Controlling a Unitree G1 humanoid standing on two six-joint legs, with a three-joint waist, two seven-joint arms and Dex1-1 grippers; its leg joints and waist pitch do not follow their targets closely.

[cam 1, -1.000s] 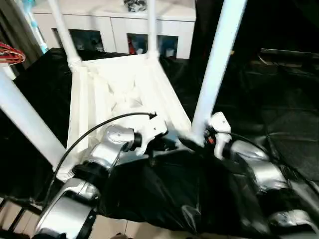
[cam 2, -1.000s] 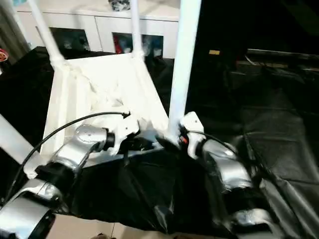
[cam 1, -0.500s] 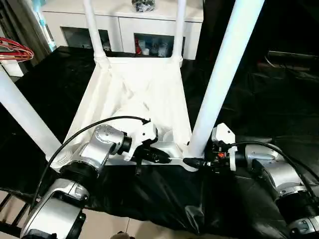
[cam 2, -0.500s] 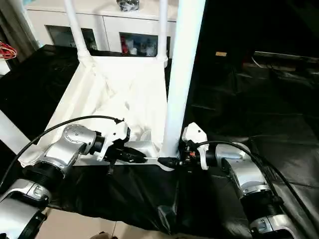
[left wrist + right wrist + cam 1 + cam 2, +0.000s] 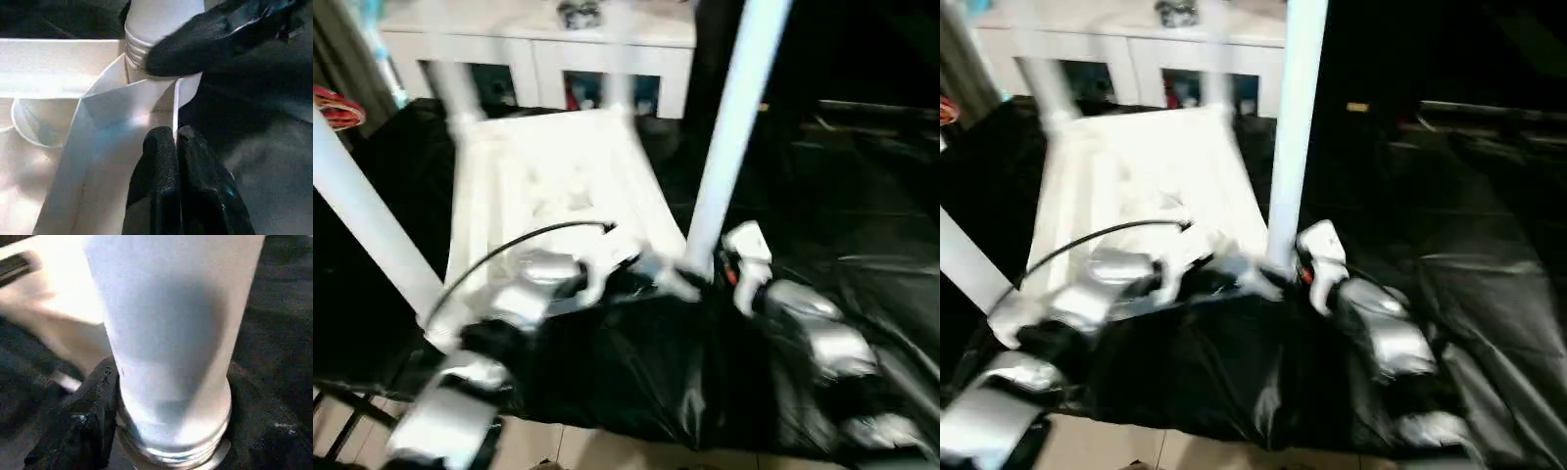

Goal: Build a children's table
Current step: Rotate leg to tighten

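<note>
The children's table (image 5: 548,186) lies upside down on black cloth, white legs pointing up. My left gripper (image 5: 175,137) is shut on the thin rim of the top at its near right corner (image 5: 651,274). My right gripper (image 5: 697,277) reaches in from the right and is shut on the base of the near right leg (image 5: 729,137). One black finger (image 5: 93,416) lies against that leg (image 5: 171,333) just above the socket. The same finger (image 5: 215,39) crosses the leg's base in the left wrist view.
A second leg (image 5: 362,225) rises at the near left, and two more stand blurred at the far corners (image 5: 450,88). Behind them is a white cabinet (image 5: 538,49). A red object (image 5: 337,106) sits at the left edge. Black cloth (image 5: 842,196) spreads to the right, with tiled floor (image 5: 607,450) below.
The head camera has swung and the picture is blurred. Both grippers stay at the table's near right corner. The right gripper's fingers have closed in on the leg's base.
</note>
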